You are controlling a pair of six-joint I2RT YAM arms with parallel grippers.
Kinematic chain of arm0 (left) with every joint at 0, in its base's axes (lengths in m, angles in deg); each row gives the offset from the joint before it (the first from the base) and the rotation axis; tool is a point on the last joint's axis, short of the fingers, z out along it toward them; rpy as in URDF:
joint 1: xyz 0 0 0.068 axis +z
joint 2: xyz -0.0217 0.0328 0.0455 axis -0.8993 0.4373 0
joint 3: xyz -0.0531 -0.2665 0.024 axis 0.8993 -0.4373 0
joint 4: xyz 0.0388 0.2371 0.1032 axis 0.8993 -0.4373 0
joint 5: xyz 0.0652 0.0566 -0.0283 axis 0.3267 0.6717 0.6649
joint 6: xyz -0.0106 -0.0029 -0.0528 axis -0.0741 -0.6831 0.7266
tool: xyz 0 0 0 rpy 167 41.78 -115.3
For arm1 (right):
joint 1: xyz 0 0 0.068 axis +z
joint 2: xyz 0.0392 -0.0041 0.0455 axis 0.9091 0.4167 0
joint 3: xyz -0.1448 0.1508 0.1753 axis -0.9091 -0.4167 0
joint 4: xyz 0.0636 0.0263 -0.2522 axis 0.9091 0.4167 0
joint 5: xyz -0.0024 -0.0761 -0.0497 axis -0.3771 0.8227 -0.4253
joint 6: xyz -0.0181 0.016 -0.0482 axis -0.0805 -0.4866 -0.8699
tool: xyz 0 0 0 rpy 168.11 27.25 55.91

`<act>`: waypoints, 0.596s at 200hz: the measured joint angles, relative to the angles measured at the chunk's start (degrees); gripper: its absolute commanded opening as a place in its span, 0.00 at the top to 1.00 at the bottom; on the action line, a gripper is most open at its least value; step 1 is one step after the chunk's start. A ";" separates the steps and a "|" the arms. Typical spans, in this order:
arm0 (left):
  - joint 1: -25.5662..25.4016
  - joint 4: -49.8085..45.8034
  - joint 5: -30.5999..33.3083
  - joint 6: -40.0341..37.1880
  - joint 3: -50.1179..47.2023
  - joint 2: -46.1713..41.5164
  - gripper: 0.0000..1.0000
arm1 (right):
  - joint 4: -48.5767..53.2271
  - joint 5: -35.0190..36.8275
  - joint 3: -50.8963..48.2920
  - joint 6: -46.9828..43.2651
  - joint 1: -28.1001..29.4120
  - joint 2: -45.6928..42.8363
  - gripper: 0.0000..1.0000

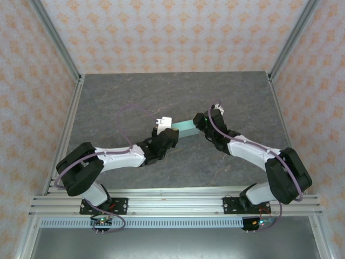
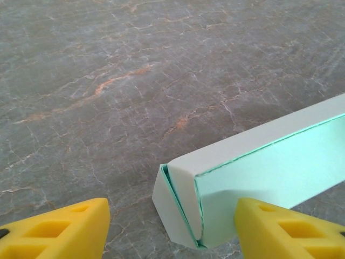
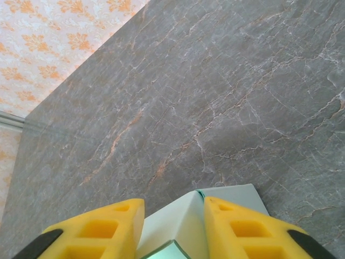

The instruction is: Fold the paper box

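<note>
In the top view the paper box [image 1: 186, 128] is held mid-frame above the bench [image 1: 124, 91], a long sleeve of thin mint card. Our right tool [image 3: 173, 229] looks closed on its right end. Our left tool [image 2: 171, 229] gapes around the left end, unclamped. We judge it light, springy and crushable, so grip flat walls beside creases.

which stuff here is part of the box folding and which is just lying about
For the job:
- box
- right gripper, shut on one end of the box
- left gripper, open around the other end

Just there:
- table
- walls
- rail
- cable
</note>
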 measured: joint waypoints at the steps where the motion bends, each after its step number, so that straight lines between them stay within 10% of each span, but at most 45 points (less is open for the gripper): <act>1: 0.00 -0.04 -0.07 0.00 0.00 -0.04 0.36 | 0.09 0.00 0.07 -0.09 0.00 0.00 0.64; 119: 2.12 -5.11 -11.41 0.42 0.13 -3.43 0.27 | 9.51 -2.95 7.82 -6.32 -1.68 3.21 0.64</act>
